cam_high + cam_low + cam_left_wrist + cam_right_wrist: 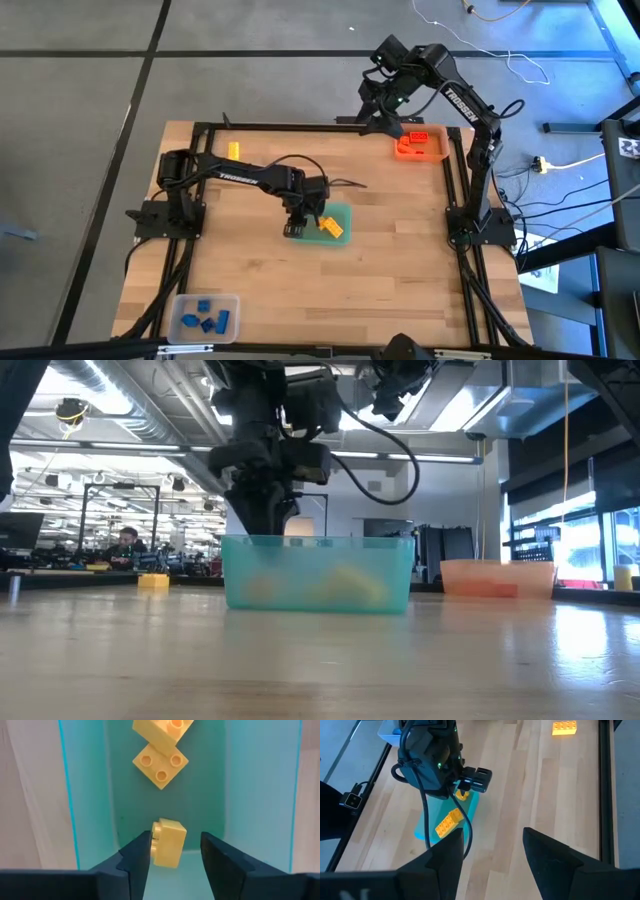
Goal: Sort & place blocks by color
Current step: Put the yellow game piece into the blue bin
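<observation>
Yellow blocks lie in a teal-green tray mid-frame, blue blocks in a clear tray lower left, red blocks in an orange tray upper right.

This was a robotics lab or workshop. Beyond the wooden table, the room opened into a long hall with exposed ceiling ducts, strip lights and benches crowded with equipment, where a person sat working. Beside the table, loose cables trailed across a grey tiled floor.
</observation>
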{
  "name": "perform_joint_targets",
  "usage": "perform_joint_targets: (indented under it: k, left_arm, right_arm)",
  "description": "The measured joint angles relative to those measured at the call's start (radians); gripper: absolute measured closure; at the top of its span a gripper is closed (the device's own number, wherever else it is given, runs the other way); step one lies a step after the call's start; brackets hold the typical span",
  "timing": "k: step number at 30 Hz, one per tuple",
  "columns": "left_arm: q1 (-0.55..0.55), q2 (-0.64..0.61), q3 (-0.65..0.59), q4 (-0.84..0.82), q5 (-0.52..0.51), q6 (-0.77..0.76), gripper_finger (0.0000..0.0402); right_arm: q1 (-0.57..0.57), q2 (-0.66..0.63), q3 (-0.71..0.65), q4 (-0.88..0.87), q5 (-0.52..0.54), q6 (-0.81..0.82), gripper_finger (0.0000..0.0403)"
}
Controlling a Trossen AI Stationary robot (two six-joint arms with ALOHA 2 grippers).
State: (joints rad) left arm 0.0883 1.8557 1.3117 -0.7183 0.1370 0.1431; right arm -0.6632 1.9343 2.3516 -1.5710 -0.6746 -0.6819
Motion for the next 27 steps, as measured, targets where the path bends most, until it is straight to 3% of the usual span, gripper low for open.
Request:
perform_joint_targets:
  k: [5, 10, 16, 22, 27]
  left_arm:
    - [0.028, -0.041, 0.004, -0.008, -0.001, -0.092, 0.0237]
    - [0.108, -0.157, 0.012, -0.050, -0.110, -0.273, 0.0236]
    - [0.244, -0.297, 0.012, -0.284, -0.296, -0.631, 0.0236]
    - [0.410, -0.346, 0.011, -0.515, -0.396, -0.939, 0.0235]
    - [0.536, -0.328, 0.005, -0.570, -0.409, -0.975, 0.0235]
  right_arm:
    - [0.000, 0.000, 0.000, 0.000, 0.000, 0.000, 0.0198]
    - [0.000, 0.000, 0.000, 0.000, 0.001, 0.000, 0.0198]
    - [0.000, 0.000, 0.000, 0.000, 0.002, 0.000, 0.0198]
    - [0.000, 0.000, 0.000, 0.000, 0.002, -0.002, 0.0198]
    - [0.000, 0.000, 0.000, 0.000, 0.002, -0.004, 0.0198]
